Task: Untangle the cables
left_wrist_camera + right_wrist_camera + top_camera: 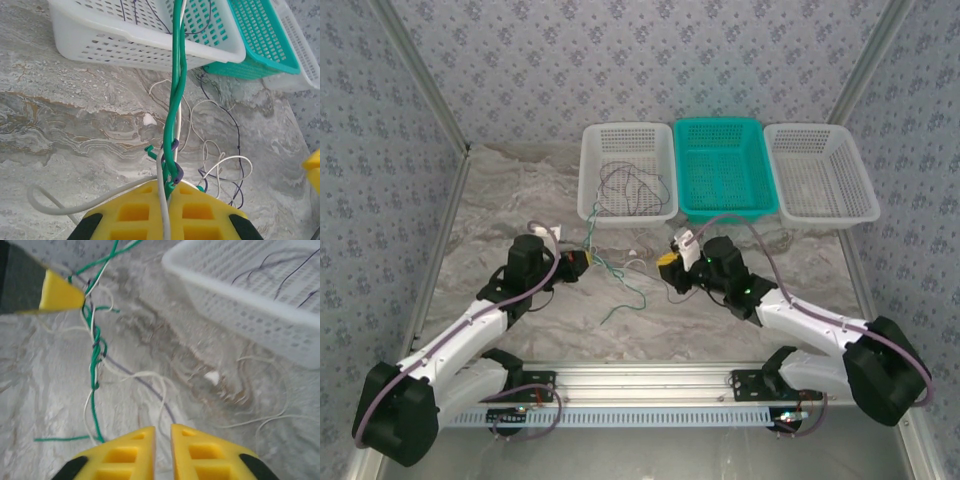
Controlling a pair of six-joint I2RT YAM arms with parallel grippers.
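Yellow pads (pixel 135 212) of the left gripper (pixel 167 192) sit nearest in its wrist view. Its jaws are pressed together, pinching the cables (pixel 175 115). A green strand (pixel 176 85) and a white strand (pixel 161 215) run out between the jaws, twisted round each other. A purple loop (pixel 176 172) is wound round the twist just past the tips. From there the green strand climbs toward 12 o'clock and over the rim of a white basket (pixel 150 47). At 3 o'clock of the twist, a thin dark strand (pixel 235 135) and loose white loops lie on the marbled tabletop (pixel 75 125).

The right gripper (pixel 162 432) shows a narrow slit between its jaws. A white strand and a dark one lead toward that slit, but I cannot tell whether either is caught. Beyond it, at 11 o'clock, the green strand hangs knotted below the left gripper's yellow tip.

From above, the left gripper stands at 9 o'clock of the tangle and the right gripper at 3 o'clock, near each other. The cables are strung between them, with a green end trailing toward 6 o'clock. Farther off at 12 o'clock, three baskets stand side by side in a row. The white basket on the left has dark strands coiled inside, then comes a teal basket (pixel 686 170), then a second white basket (pixel 860 180).
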